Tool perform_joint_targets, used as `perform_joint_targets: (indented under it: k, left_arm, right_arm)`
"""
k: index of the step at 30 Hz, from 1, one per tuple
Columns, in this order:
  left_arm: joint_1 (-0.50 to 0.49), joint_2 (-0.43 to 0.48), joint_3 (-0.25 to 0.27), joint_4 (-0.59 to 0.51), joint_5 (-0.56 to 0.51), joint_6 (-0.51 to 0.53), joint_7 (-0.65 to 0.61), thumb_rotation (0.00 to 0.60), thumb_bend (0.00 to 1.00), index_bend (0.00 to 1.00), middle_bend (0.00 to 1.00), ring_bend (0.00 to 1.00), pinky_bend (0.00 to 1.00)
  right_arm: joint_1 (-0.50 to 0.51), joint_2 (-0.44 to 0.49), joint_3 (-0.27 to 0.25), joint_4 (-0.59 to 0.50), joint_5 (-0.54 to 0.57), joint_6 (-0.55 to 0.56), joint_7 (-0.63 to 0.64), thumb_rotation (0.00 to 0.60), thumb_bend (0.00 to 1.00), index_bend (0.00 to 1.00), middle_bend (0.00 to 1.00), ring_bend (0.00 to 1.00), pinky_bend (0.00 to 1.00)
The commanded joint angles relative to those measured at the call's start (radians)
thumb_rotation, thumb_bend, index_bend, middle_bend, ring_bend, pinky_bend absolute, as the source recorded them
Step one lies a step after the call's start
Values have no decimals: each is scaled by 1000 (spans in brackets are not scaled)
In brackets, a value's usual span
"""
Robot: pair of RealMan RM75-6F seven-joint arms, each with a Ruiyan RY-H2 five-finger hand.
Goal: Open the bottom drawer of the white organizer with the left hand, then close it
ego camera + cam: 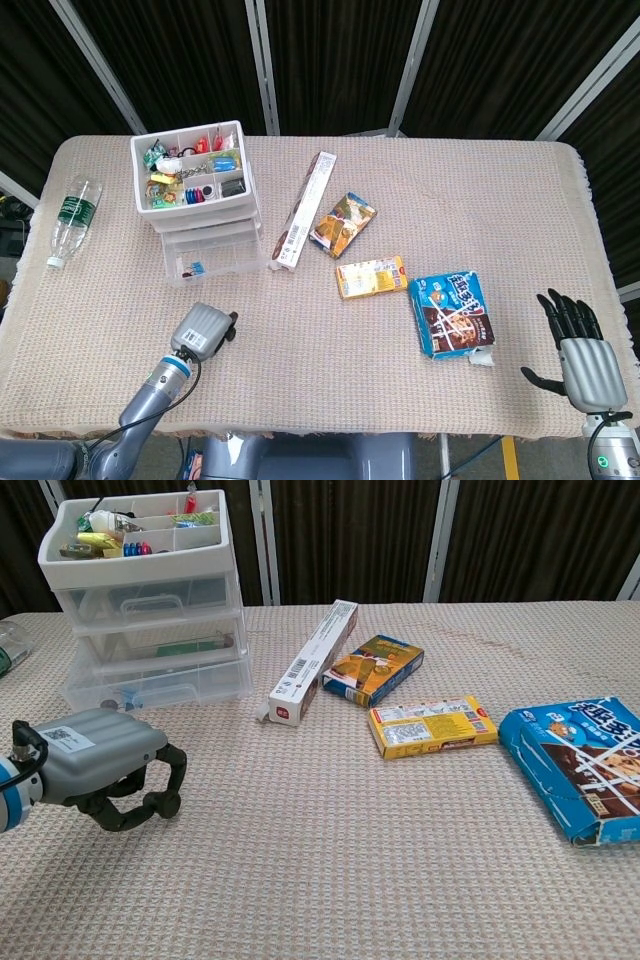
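At the rear left of the bench (pixel 330 400) the white organizer (pixel 195 200) is stood, its top tray filled with small coloured items and its bottom drawer (pixel 160 687) set well forward of the tiers above (judged wide open). The left robot hand (pixel 105 770) is held low over the cloth, near the drawer front but apart from it, its fingers (pixel 165 780) curled under with nothing in them; it is judged to be placed there for a closing push on the drawer front. The right robot hand (pixel 580 350) is kept released, fingers spread, at the near right corner, well clear of the task. No handle on the drawer can be made out through the clear plastic. The right robot hand is absent from the chest view, and the left arm is cut off at the frame edge.
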Motion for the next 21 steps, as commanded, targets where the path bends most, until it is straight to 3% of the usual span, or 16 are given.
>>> perform_joint_targets:
  k: [1, 14, 21]
  left_arm:
    - [-2, 17, -11, -25, 19, 12, -13, 600, 493, 524, 1000, 943, 796]
    - [-52, 164, -115, -187, 59, 42, -9, 600, 492, 524, 1000, 943, 796]
    - [-93, 209, -185, -150, -49, 0, -28, 600, 493, 523, 1000, 943, 796]
  right_arm:
    - [0, 0, 0, -1, 1, -1, -1, 600, 7, 51, 0, 0, 0]
    - [0, -1, 0, 1, -1, 1, -3, 600, 7, 51, 0, 0, 0]
    - [0, 0, -1, -1, 0, -1, -5, 600, 6, 51, 0, 0, 0]
